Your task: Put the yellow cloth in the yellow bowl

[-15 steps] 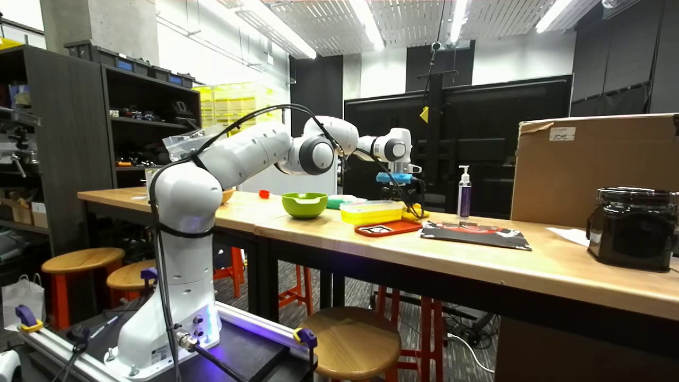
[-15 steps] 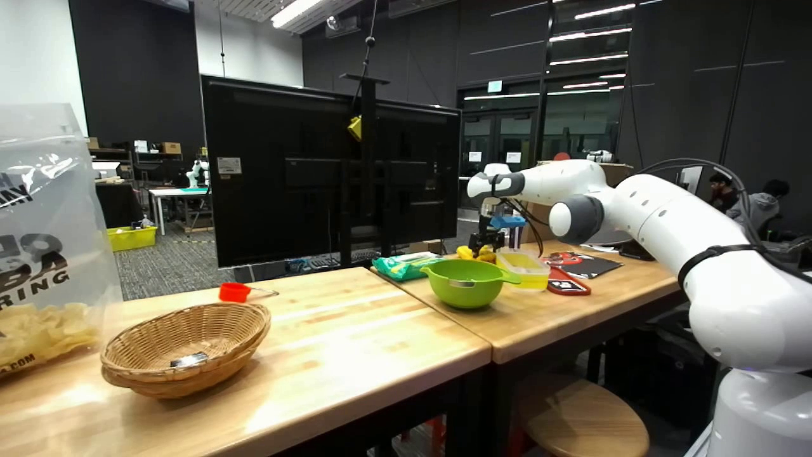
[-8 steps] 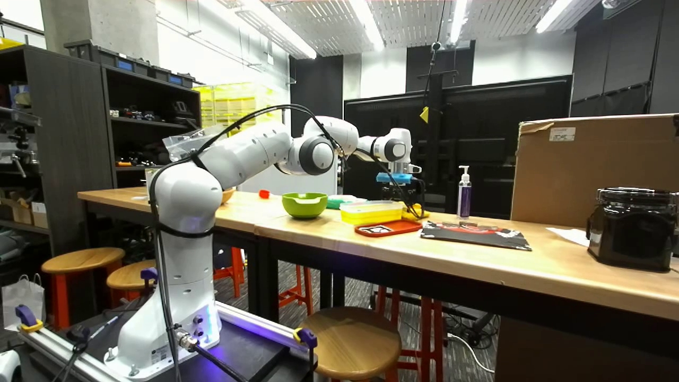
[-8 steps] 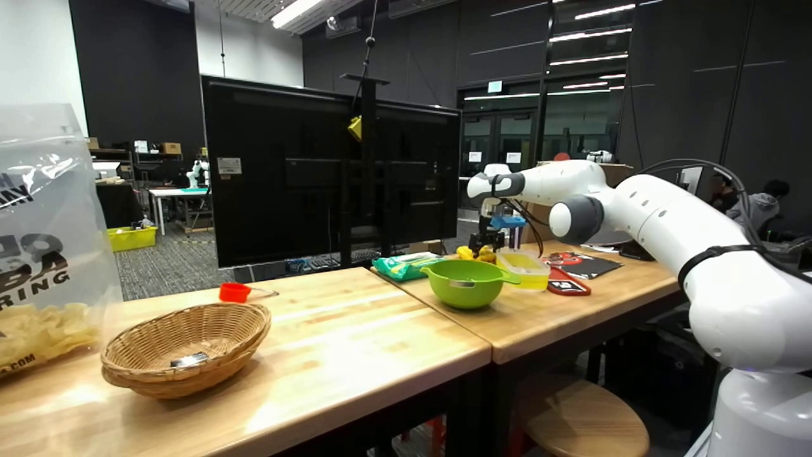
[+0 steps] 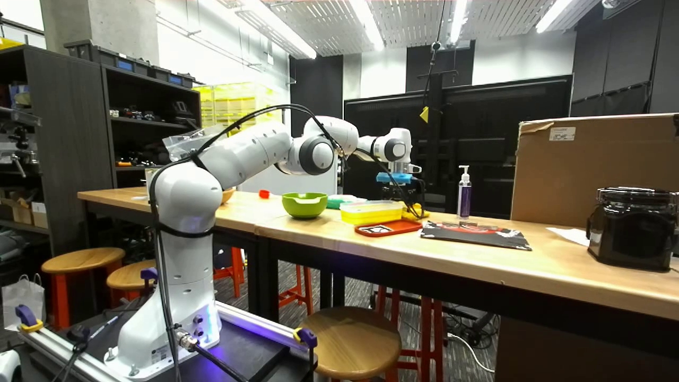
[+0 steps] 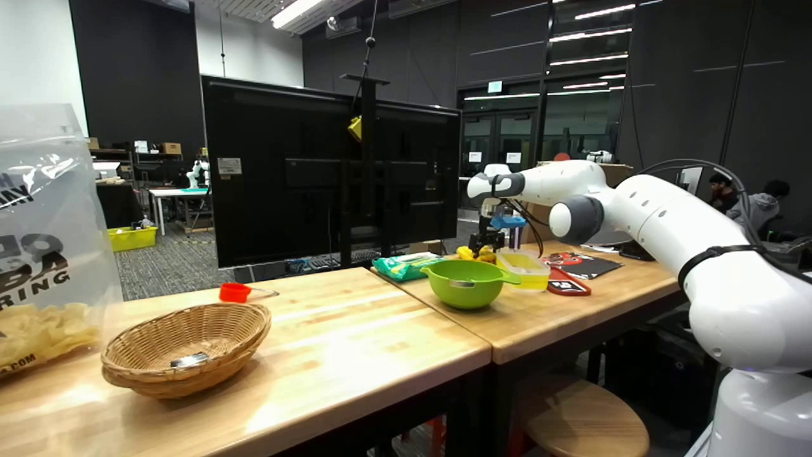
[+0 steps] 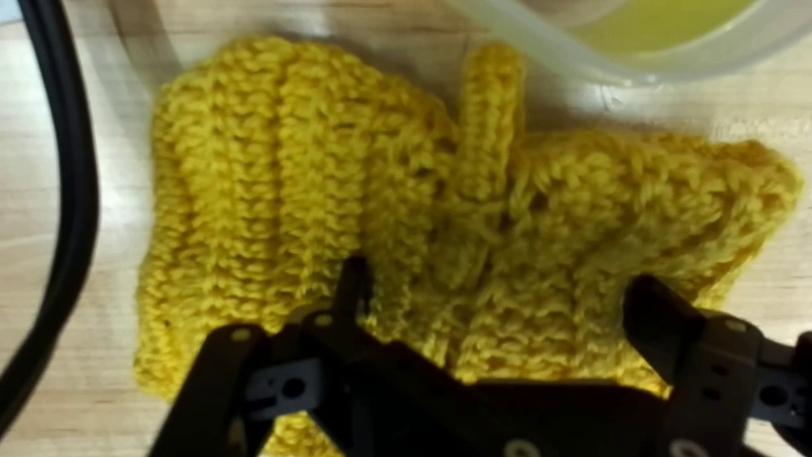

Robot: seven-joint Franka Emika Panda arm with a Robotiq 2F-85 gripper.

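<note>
Table holds the yellow cloth, just beside the yellow bowl. My gripper stands spread wide over the cloth, gripping nothing. I judge this knit cloth light, soft, hardly slippery: I'd pinch its creased middle.

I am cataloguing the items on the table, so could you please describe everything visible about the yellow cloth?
The yellow cloth looks thickly knitted, with ribbed rows and a narrow tab projecting toward the translucent container. It lies rumpled on the wooden table, beside that container. The tool, open above it, hides part of it; whether its fingers touch it is unclear.
</note>
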